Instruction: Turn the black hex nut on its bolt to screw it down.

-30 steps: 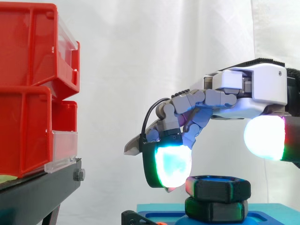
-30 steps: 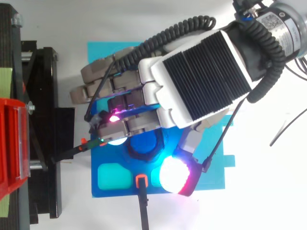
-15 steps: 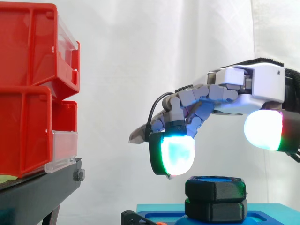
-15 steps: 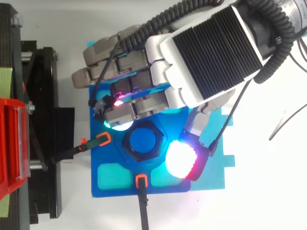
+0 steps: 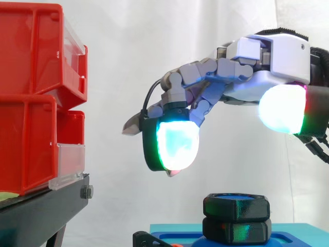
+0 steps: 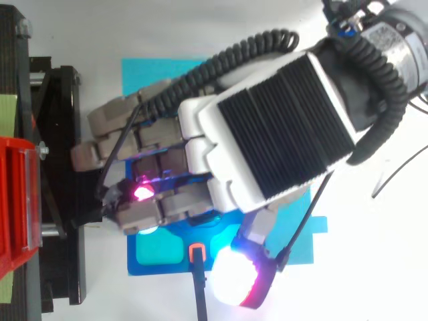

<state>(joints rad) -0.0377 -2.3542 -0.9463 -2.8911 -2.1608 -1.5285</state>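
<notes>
A: The red bins [image 5: 36, 92] stand at 9 o'clock. Where is the hand [image 5: 277, 56]?
B: At 3 o'clock from them, with fingers [image 5: 175, 144] spread and holding nothing. The black nut [image 5: 236, 207] sits on its bolt [image 5: 234, 196] at 6 o'clock under it, not touched.

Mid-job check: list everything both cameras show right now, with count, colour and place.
hex nut: one, black, on the bolt, untouched
lower hex piece: one, black, directly under the nut
bolt: one, blue, top showing inside the nut
base: one, blue with teal pockets, under the nut
clip: one, orange, at the base's edge
bins: two, red, stacked on the stand
stand: one, black, left
curtain: one, white, behind
hand: one, white-grey, pads glowing, open, above the nut
</notes>
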